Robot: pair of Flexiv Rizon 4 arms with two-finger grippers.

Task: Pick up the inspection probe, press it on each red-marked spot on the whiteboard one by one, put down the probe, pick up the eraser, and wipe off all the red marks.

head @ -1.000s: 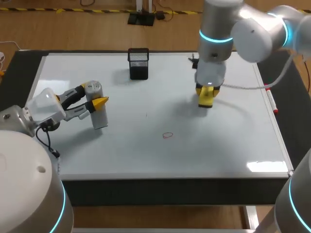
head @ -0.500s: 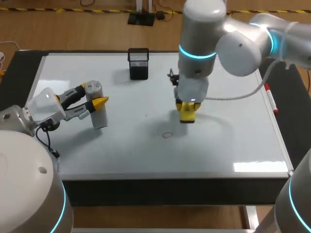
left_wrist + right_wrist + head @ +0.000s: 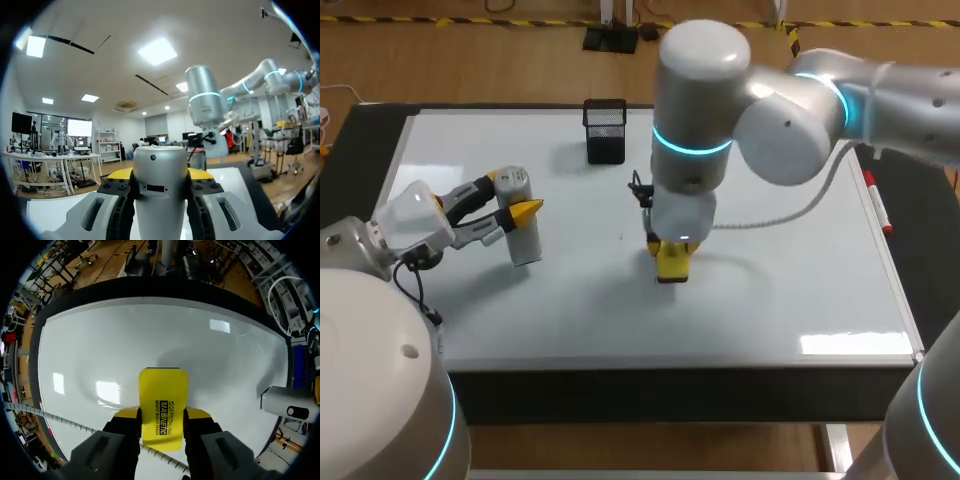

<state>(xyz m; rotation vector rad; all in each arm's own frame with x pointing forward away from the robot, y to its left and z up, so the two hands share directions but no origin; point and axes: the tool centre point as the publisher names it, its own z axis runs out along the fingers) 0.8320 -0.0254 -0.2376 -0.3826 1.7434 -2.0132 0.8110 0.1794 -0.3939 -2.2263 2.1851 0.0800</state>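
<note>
A flat yellow eraser [image 3: 672,262], a slab with rounded corners, sits clamped between the yellow-tipped fingers of the right gripper [image 3: 671,252]. It hangs low over the near middle of the glossy whiteboard [image 3: 790,290]; whether it touches the surface cannot be told. The right arm [image 3: 705,110], built of smooth grey-white shells with a glowing cyan ring, comes in from the right and reaches past the middle. To the left and a little farther back, the left gripper [image 3: 512,196] grasps the probe [image 3: 525,240], a silvery metal cylinder held upright with its lower end in the air above the board. The left arm [image 3: 380,330], rounded and white, fills the near left corner. A slim white marker [image 3: 877,205] with red ends lies along the board's right edge. At the far side stands a boxy black mesh holder [image 3: 605,130].

The right wrist view shows what the overhead camera hides. The eraser [image 3: 163,407] has a broad face with black print, and the right gripper [image 3: 162,414] pinches it on both narrow sides. The whiteboard [image 3: 125,350] ahead carries soft reflections of lights, and the probe [image 3: 280,402] stands off to one side. The left wrist view shows the probe [image 3: 160,185] up close, with a domed top, a small dark dot and a rectangular slot in its satin wall. The left gripper [image 3: 160,176] has its black fingers pressed against both of the probe's flanks, and the right arm [image 3: 205,100] rises beyond.
</note>
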